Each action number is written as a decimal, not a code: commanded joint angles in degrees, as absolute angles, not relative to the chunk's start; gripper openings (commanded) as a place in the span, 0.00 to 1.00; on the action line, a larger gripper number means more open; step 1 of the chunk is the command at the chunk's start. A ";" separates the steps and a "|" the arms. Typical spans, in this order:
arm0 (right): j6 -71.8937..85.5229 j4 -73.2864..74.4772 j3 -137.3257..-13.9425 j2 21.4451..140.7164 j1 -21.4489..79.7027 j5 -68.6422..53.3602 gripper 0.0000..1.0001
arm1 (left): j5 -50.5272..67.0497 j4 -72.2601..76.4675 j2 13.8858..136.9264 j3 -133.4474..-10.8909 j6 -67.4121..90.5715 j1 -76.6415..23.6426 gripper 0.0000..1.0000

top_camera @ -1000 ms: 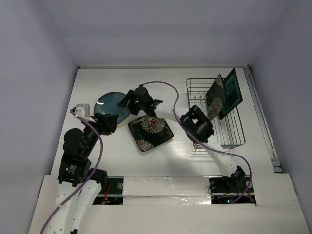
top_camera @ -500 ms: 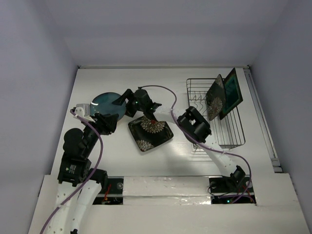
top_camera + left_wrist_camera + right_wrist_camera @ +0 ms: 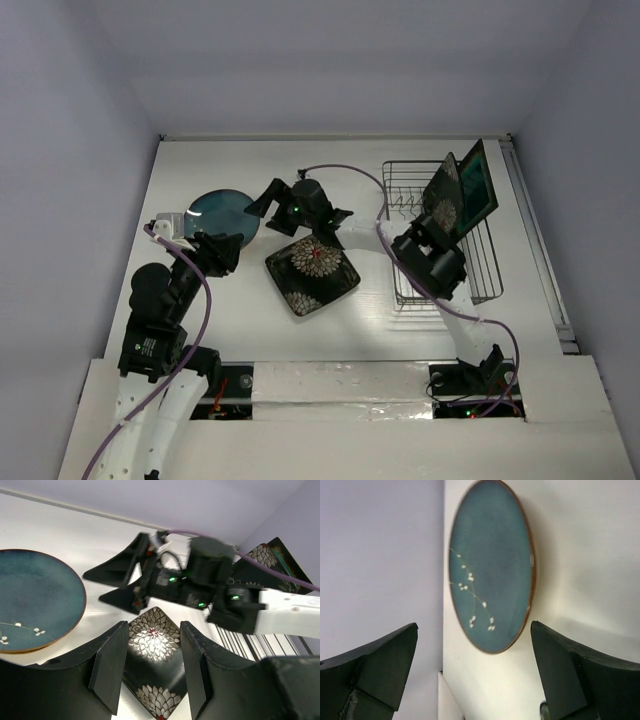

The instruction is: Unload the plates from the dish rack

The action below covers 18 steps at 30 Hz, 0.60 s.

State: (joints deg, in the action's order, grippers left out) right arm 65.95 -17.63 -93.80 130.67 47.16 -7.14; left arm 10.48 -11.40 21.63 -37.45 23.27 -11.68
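Fingers point(image 3: 385, 660) of my right gripper point(image 3: 474, 626) are wide open, empty, by the round teal plate point(image 3: 490, 565). My left gripper point(image 3: 155, 627) is open, empty too.

two plates point(image 3: 312, 273) left of the dish rack point(image 3: 440, 235) — two more standing inside.

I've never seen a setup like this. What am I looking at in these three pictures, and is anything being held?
Two robot arms, left and right, are bolted at a table's near edge, each ending in a two-finger end effector. One picture looks down from above; the other two come from cameras on the wrists. On it lie a round teal plate and a dark square flowered plate. The wire dish rack holds two more upright: a second flowered plate and a square teal plate. The left end effector and the right end effector are open, holding nothing.
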 commanded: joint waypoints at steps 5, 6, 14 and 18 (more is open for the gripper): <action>54.08 -19.25 -80.02 113.16 45.18 0.17 0.74 | 10.81 -8.70 21.53 -38.23 23.55 -12.04 0.42; 52.40 -18.03 -78.33 110.68 44.65 2.70 0.65 | 10.72 -8.70 21.45 -38.23 23.55 -12.04 0.42; 26.93 6.48 -64.87 79.48 36.32 20.20 0.00 | 11.51 -8.53 21.36 -38.14 23.38 -12.04 0.37; 20.15 22.18 -64.33 68.22 28.31 24.07 0.00 | 11.17 -8.44 21.62 -38.06 23.47 -12.04 0.07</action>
